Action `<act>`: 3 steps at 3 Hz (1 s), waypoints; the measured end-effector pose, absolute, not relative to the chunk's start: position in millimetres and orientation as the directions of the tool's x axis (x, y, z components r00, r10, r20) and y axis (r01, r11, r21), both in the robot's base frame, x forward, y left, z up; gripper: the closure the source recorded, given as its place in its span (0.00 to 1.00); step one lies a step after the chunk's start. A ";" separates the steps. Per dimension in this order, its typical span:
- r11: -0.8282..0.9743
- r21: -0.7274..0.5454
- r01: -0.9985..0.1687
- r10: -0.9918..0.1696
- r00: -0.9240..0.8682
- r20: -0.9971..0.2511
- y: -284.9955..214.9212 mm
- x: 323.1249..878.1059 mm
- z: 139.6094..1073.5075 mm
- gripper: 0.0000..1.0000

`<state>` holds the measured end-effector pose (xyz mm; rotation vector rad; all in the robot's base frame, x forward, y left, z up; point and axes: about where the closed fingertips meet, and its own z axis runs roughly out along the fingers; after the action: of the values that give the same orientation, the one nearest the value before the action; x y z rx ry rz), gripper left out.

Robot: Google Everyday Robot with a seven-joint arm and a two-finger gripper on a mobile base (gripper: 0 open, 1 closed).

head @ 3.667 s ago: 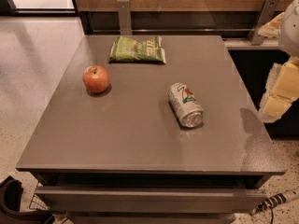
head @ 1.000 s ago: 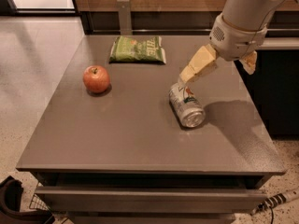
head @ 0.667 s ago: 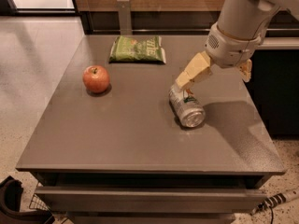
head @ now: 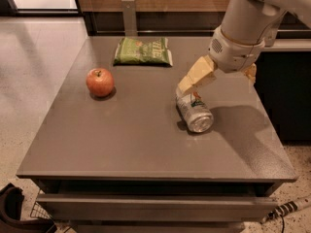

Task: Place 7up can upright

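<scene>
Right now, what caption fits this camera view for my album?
Gripper over the far end of the 7up can lying on its side on the table, apple and green snack bag nearby.

The grey table (head: 121, 140) carries an apple (head: 100, 82), a green bag (head: 143, 51) and the 7up can (head: 194, 111) on its side, tool (head: 217, 82) just above.

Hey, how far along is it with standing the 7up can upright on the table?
Nothing looks done yet: the 7up can lies on its side on the table. In hand: the claw hangs open at the can's far end, not gripping it. Left: close on the can, tip it upright, let go.
</scene>
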<state>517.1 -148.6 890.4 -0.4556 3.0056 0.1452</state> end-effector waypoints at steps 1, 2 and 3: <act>0.940 0.052 -0.338 -0.332 -0.937 -0.108 -126.3 519.6 877.6 0.00; 0.938 0.032 -0.346 -0.343 -0.935 -0.087 -116.6 523.0 866.1 0.00; 0.937 0.034 -0.347 -0.346 -0.937 -0.045 -113.4 529.5 854.3 0.00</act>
<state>529.5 -113.4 854.3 -0.5465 3.0546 0.0644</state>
